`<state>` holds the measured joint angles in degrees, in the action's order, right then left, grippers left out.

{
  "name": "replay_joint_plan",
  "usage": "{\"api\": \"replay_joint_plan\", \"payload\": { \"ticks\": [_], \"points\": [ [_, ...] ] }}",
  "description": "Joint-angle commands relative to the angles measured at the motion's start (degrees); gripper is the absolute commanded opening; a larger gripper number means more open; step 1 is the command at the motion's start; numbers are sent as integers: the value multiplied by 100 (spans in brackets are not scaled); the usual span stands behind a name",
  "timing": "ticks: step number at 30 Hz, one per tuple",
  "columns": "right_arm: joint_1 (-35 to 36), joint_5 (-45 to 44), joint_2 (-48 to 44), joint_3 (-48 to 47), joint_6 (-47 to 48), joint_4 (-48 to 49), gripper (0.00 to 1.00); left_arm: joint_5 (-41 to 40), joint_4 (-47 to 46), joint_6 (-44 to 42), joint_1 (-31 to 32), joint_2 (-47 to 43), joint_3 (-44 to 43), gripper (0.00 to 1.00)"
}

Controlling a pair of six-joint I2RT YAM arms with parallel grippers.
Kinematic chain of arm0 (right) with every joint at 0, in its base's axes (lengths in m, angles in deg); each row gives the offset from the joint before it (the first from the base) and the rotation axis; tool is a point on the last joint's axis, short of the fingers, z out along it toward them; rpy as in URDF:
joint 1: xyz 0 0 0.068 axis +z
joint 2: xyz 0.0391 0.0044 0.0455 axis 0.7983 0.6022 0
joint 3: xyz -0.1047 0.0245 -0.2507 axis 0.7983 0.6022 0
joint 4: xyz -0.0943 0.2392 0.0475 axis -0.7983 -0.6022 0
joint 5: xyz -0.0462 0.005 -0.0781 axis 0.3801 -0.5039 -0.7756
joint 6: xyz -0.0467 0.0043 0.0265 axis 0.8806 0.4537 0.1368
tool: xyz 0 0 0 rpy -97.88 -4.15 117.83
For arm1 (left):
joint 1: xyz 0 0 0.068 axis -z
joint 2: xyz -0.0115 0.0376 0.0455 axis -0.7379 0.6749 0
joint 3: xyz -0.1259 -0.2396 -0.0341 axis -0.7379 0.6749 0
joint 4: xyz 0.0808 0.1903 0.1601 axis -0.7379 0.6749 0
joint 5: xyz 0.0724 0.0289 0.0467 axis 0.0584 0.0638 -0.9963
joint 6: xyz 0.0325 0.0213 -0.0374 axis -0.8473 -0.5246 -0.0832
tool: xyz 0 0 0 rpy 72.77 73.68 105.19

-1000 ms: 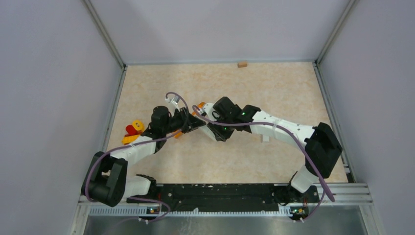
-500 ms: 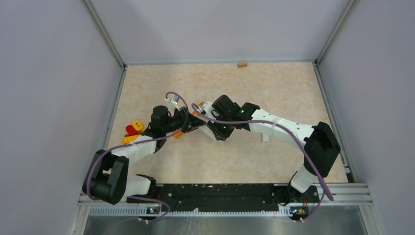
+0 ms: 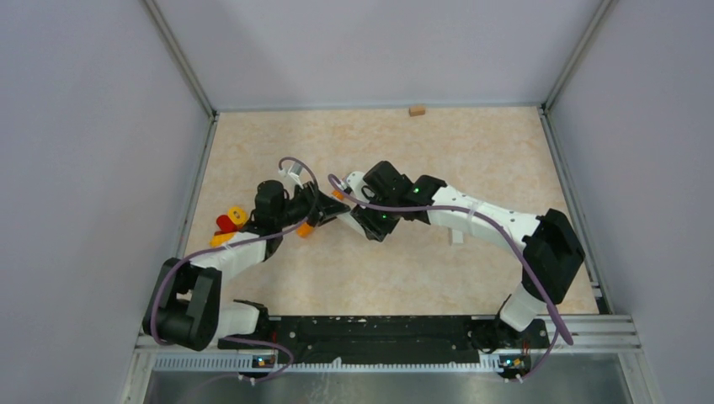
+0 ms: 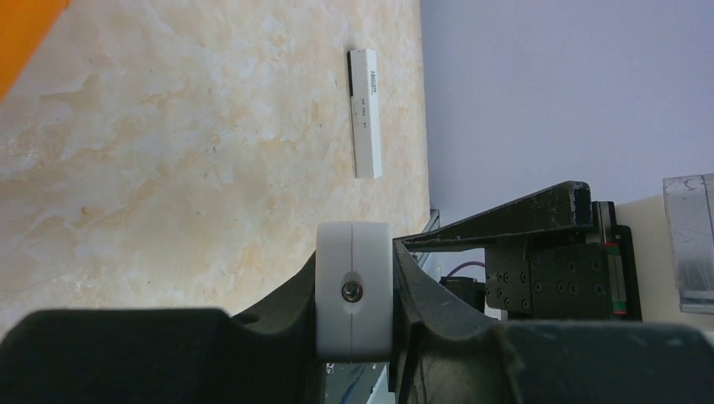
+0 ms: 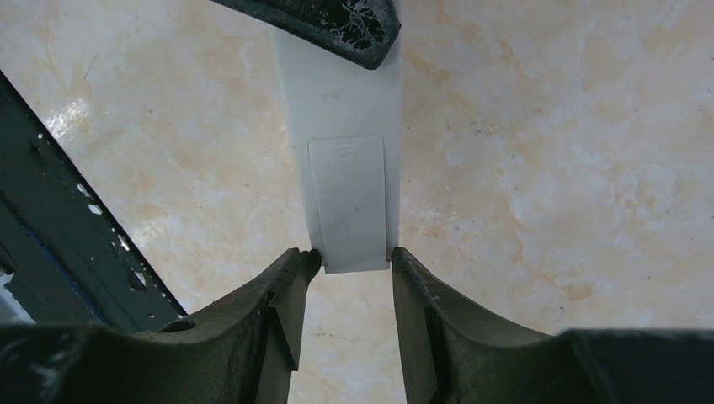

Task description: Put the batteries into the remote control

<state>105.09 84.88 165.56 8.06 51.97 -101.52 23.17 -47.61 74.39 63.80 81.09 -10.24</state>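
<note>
The white remote control (image 5: 345, 151) hangs above the table between both grippers. Its back faces the right wrist camera, with the battery cover (image 5: 348, 198) closed on it. My right gripper (image 5: 354, 252) has its two fingertips against the sides of the remote's near end. The left gripper (image 4: 354, 257) is shut on the other end of the remote control (image 4: 354, 328), where the infrared LED shows. In the top view the left gripper (image 3: 324, 212) and right gripper (image 3: 349, 210) meet at mid-table. No batteries are in view.
Orange pieces (image 3: 306, 229) lie under the grippers. A yellow and red object (image 3: 229, 220) sits beside the left arm. A thin white strip (image 4: 364, 114) lies by the right side of the table, and a small wooden block (image 3: 416, 109) by the back wall.
Both grippers, with the remote between them, have shifted a little to the left and toward the back.
</note>
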Motion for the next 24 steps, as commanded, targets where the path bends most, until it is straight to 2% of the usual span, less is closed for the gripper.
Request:
{"api": "replay_joint_plan", "payload": {
  "ticks": [1, 4, 8, 17, 19, 21, 24],
  "points": [
    [65, -66, 18, -230, -75, 147, 44, 504, -585, 385, -92, -126, -82, 0],
    [66, -137, -13, -250, -120, 151, 49, 521, -558, 387, -173, -142, -52, 0],
    [55, -248, -128, -227, -250, 167, 60, 559, -534, 371, -296, -167, -29, 0],
    [-69, 66, -488, -43, -557, 316, 81, 674, -472, 265, -525, -217, -24, 0],
    [-172, 273, -628, -9, -759, 406, 83, 701, -464, 264, -586, -246, -25, 0],
    [-364, 915, -893, 150, -949, 636, 83, 756, -461, 319, -648, -275, -21, 0],
    [-527, 1446, -1439, 689, -1415, 1330, 83, 830, -454, 451, -738, -369, -44, 0]
  ]
}}
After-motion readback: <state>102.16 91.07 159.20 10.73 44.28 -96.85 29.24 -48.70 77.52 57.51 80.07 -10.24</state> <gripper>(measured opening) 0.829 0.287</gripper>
